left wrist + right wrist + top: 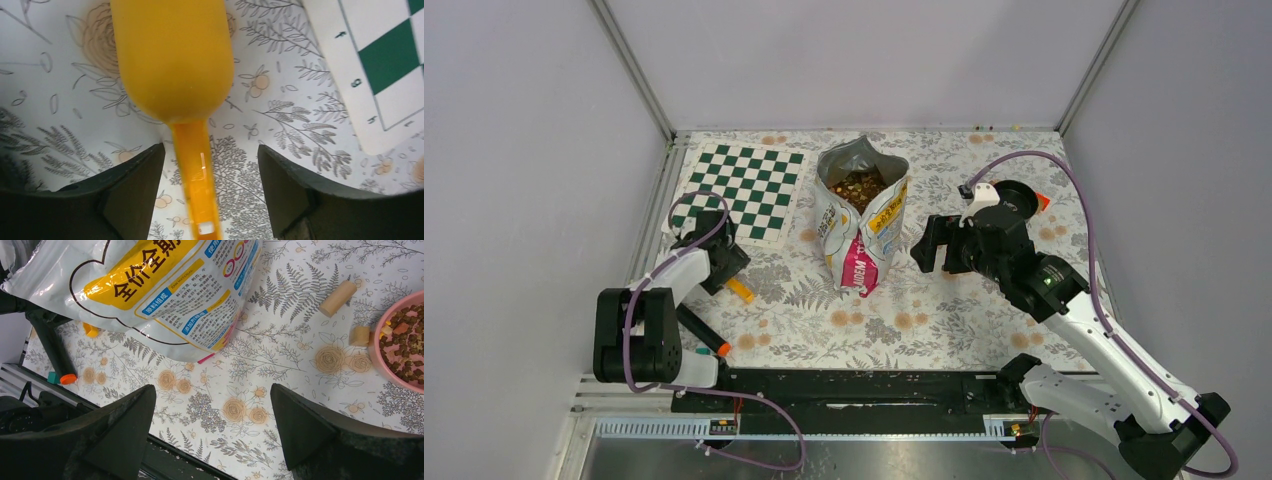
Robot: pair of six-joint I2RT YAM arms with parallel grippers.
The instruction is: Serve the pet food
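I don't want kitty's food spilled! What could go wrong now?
The left gripper straddles the thin handle of the yellow plastic scoop without touching it; an off-centre pinch might twist it away. The open right gripper sits beside the standing glossy yellow-and-white bag of small brown kibble pellets; a nudge might tip it.

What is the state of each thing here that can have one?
Pet food bag: upright, top open, kibble inside.
Yellow scoop: lying on the table, not gripped.
Pink bowl: holds some kibble.
Left claw: open, straddling the scoop.
Right claw: open, empty.
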